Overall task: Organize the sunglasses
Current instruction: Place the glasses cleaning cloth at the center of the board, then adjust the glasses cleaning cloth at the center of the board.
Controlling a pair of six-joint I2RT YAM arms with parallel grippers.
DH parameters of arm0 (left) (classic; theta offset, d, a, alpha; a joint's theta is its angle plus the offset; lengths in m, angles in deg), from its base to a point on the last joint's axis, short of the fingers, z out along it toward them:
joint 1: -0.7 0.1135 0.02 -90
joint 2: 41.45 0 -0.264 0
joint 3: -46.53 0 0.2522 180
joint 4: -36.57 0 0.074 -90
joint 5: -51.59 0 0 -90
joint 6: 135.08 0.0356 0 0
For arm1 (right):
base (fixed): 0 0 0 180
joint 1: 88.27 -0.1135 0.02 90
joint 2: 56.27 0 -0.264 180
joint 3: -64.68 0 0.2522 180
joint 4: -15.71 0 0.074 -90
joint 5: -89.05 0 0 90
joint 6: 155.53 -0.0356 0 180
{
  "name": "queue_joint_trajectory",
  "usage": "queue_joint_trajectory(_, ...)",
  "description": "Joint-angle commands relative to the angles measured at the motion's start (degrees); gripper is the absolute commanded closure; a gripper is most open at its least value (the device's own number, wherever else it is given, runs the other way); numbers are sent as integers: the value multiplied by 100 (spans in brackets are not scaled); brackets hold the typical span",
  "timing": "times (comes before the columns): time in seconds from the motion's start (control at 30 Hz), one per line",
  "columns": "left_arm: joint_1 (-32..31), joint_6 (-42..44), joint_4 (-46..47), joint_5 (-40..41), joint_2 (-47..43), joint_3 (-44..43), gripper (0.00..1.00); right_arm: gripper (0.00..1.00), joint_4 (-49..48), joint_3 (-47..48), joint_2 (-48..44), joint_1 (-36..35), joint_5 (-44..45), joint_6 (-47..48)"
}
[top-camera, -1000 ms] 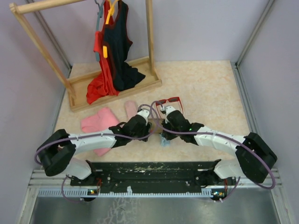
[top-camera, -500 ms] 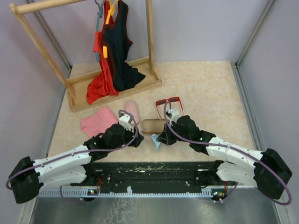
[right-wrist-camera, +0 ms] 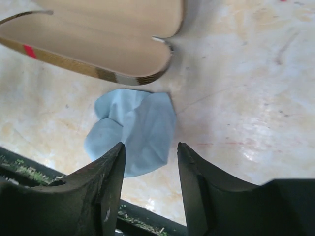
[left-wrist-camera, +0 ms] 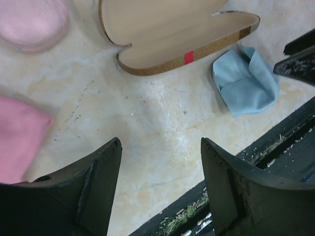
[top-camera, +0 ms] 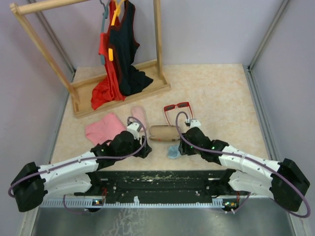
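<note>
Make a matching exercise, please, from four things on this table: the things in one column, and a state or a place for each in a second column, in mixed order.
Things:
1. red sunglasses
2. brown case
3. blue cloth
4. pink case

States:
a. closed
b. crumpled
c. lying open
d. dark lenses, lying beyond the brown case

Pairs: 1-d, 2-c, 3-b, 4-a

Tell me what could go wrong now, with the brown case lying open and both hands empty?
The blue cloth lies right under the open right hand, close beside the open brown case, so a reach from there could drag or pinch it along. Neither that hand nor the open left hand steadies the case, so it might slide away when the red sunglasses are pushed into it.
</note>
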Motion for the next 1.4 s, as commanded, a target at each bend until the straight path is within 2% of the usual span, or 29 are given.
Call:
queue_joint_trajectory(0.0, -19, -236, 322, -520, 336, -149, 29, 52, 569, 274, -254, -52, 1012, -176)
queue_joint_trajectory(0.27, -349, -340, 703, -488, 1252, -691, 31, 54, 856, 257, -601, -54, 1402, -498)
queue_joint_trajectory(0.5, -1001, -537, 819, 204, 2217, -1365, 30, 59, 708, -41, -1274, -53, 1493, -721)
queue_joint_trajectory(0.73, -1117, -890, 1025, 550, 2966, -1548, 29, 60, 760, -167, -1540, -52, 1394, -704)
queue_joint_trajectory(1.37, -1120, -1104, 1524, 860, 3946, -1729, 47, 63, 779, -230, -1748, -55, 1365, -607)
